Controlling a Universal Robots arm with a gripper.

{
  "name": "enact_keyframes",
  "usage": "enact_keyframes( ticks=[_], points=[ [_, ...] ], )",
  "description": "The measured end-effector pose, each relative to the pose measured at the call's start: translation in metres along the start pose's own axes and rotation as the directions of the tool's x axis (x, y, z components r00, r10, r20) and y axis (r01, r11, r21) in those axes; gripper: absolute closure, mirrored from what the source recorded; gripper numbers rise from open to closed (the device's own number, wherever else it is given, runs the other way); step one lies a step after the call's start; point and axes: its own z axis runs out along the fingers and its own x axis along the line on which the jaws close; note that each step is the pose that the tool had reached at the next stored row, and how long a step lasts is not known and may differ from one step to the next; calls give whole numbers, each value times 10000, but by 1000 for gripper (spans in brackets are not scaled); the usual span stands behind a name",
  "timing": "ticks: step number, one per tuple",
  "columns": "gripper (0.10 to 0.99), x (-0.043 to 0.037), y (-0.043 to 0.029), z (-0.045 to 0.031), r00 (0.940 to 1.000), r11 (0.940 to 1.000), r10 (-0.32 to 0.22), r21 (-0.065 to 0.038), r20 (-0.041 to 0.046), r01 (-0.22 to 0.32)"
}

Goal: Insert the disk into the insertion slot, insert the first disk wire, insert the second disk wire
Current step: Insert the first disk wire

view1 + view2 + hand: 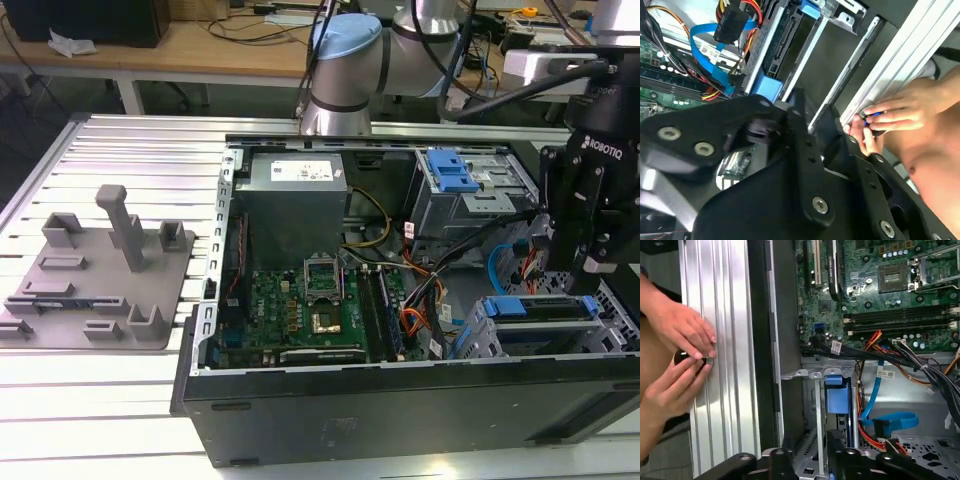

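Note:
The disk [541, 305] lies in the insertion slot [497, 338], the low grey cage at the case's near corner on the exterior view's right; its blue carrier edge shows along the top. My gripper [592, 262] hangs just above that cage. In the first wrist view the carrier's blue tab [836, 394] stands out from the cage. A blue flat wire [889, 420] with a black plug [733, 26] lies loose beside the cage, next to red, yellow and black power wires [875, 342]. Neither plug is held.
A person's hands [679, 350] work on a small dark thing at the ribbed aluminium table [725, 340] beside the case wall. The taller cage with a blue latch [452, 172], the power supply [296, 195] and motherboard [300, 310] are inside the case. A grey fixture plate [100, 275] lies far left.

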Motion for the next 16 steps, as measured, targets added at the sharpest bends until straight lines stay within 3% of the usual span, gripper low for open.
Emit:
enact_keyframes(
  ticks=[1, 2, 4, 5, 10, 16],
  points=[
    [729, -57, 1, -20, 9998, 10000, -41, 12, -218, 41],
    [796, -74, 2, -25, 9996, 10000, -46, 3, -276, 46],
    [796, -79, 0, -27, 9996, 10000, -48, 2, -279, 48],
    [796, -118, -8, -39, 9996, 10000, -47, 2, -280, 47],
    [796, -342, -69, -116, 9995, 10000, -47, 2, -298, 47],
    [796, -622, -193, -209, 9995, 10000, -47, 3, -300, 47]
  ],
)
